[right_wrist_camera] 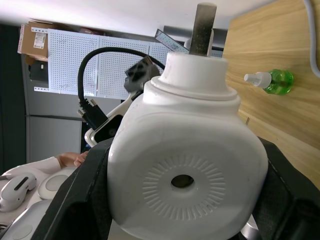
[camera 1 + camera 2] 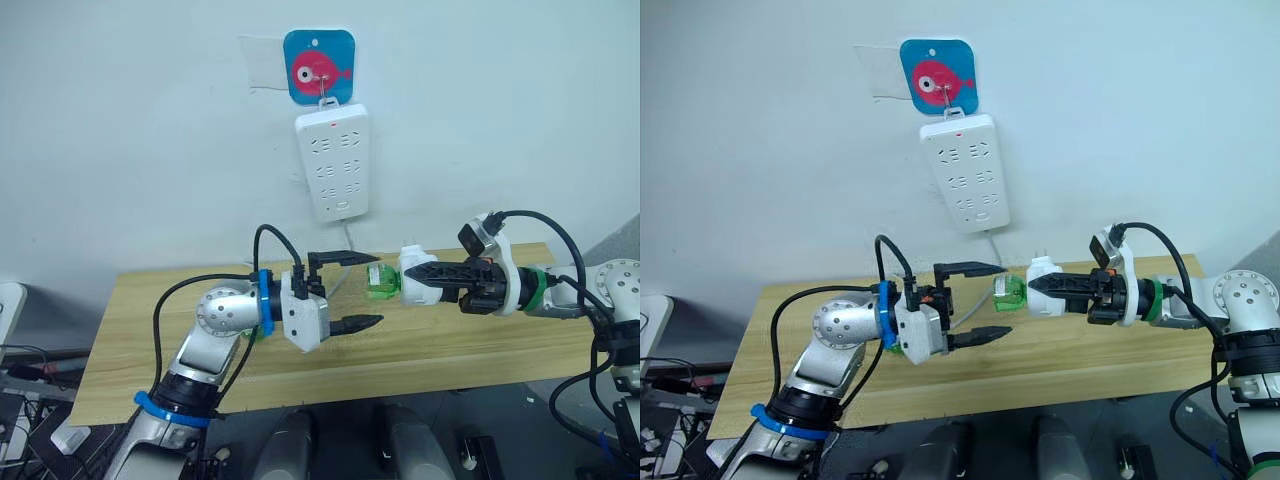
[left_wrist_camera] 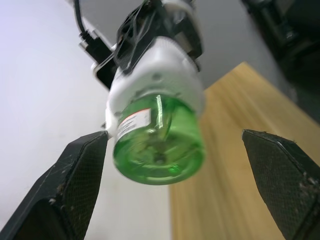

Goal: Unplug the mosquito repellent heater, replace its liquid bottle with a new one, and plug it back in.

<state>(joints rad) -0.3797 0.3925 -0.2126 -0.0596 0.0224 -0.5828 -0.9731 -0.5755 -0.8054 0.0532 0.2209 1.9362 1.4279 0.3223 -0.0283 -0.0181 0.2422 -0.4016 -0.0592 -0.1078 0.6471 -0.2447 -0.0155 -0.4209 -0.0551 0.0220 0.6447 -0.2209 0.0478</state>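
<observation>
Left gripper (image 2: 343, 291), jaws apart, flanks the green bottle (image 2: 381, 281) below the power strip (image 2: 333, 160); right gripper (image 2: 420, 280) clamps the heater (image 2: 412, 270). Next, probably: close, unscrew.

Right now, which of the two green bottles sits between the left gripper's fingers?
The green plastic bottle fitted in the white rounded heater that the right gripper holds. The other, white-capped green bottle stands upright on the wooden table.

Silver-jointed arms looped with black cables, blue-ringed left gripper (image 2: 343, 291), green-ringed right gripper (image 2: 412, 277), each with two black fingers.
</observation>
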